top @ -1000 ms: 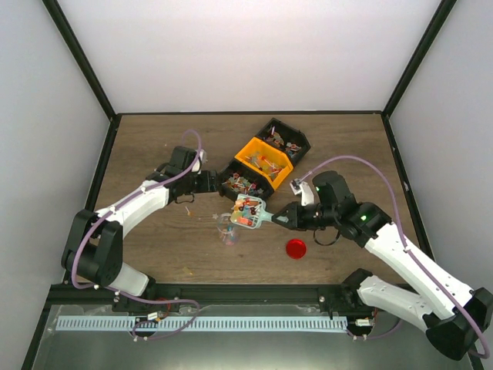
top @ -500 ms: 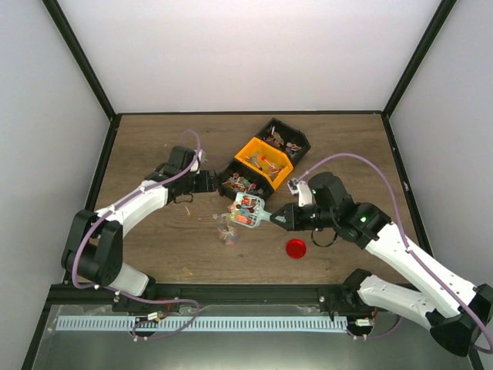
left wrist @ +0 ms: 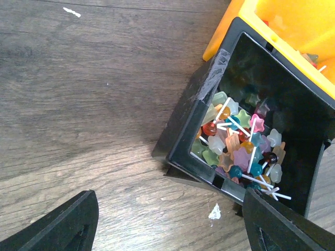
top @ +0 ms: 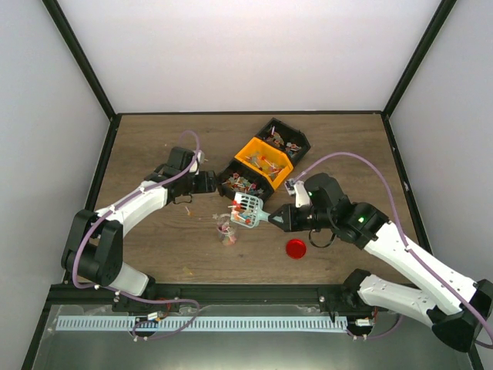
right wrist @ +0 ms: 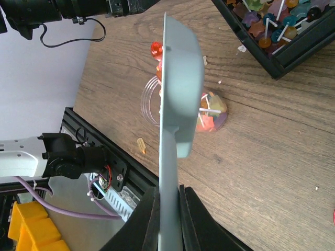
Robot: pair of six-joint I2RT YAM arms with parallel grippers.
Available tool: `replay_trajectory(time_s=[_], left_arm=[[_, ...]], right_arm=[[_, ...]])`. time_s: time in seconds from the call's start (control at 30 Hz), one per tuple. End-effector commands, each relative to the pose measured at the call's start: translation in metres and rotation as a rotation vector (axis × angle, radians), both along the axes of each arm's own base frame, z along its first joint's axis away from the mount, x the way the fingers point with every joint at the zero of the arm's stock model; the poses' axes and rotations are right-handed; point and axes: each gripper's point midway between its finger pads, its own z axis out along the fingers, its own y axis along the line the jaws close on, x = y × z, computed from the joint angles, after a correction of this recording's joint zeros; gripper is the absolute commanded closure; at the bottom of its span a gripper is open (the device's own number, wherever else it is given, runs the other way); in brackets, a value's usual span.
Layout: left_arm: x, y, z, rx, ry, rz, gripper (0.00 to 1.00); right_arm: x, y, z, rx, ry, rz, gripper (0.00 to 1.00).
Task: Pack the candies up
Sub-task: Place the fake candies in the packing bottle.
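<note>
Over clear cup (top: 226, 230) mid-bench: teal scoop (top: 248, 210) just rolled on edge, candies (right wrist: 210, 112) dropping into cup; right gripper (right wrist: 168, 206) clamped on scoop handle, left gripper (top: 209, 183) wide open, empty. Pour nearly done.

A dark wood-grain table (top: 154, 139) filled the middle of the top view, enclosed by plain white walls (top: 246, 54) evenly lit. Black corner posts (top: 81, 58) ran diagonally at upper left and upper right. A black frame rail (top: 231, 293) crossed the bottom.
</note>
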Motion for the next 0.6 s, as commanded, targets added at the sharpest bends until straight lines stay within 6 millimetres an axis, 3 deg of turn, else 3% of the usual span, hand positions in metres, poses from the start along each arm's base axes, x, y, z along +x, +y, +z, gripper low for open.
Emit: replay_trajectory(time_s=[0.0, 0.57], left_arm=[[0.0009, -0.0001, 0.0056, -0.015, -0.027, -0.007, 0.23], [0.0013, -0.0015, 0.0034, -0.024, -0.022, -0.007, 0.23]], right_arm=[[0.0015, 0.0001, 0.0244, 0.039, -0.055, -0.011, 0.99], [-0.0037, -0.0011, 0.03, 0.054, -0.076, 0.013, 0.99]])
